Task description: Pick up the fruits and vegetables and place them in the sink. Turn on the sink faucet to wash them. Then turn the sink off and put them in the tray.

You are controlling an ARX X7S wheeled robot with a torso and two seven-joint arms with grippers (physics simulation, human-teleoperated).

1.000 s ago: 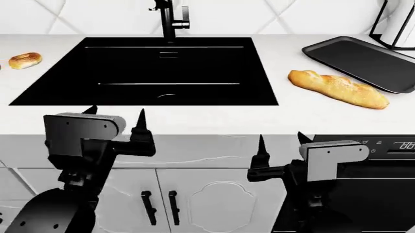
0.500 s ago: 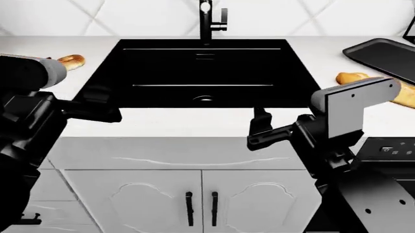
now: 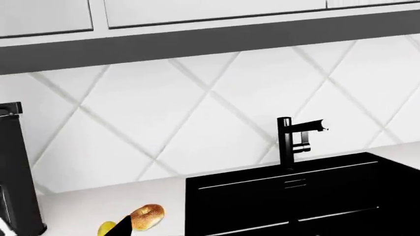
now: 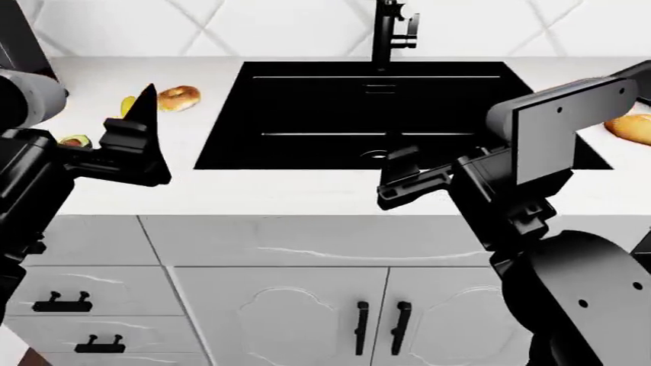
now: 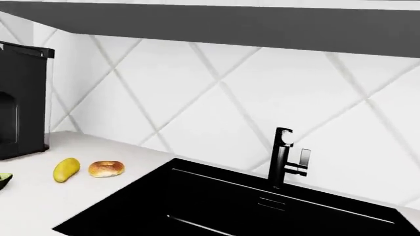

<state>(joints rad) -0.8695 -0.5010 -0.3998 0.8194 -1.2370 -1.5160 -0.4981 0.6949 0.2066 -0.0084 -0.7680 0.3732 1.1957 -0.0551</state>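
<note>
Nothing picked yet: left hand open and empty, right hand state unclear; yellow fruit and avocado sit near bench's back-left corner beside bread roll, so reach left hand there, skipping roll.

A: Beyond the left end effector, what's covered?

B: Its finger overlaps the yellow fruit, and the arm hides most of the avocado.

A: And near the right end effector?

B: Its housing blocks part of the sink's right side. The baguette is cut at the edge; jaw spacing unreadable.
</note>
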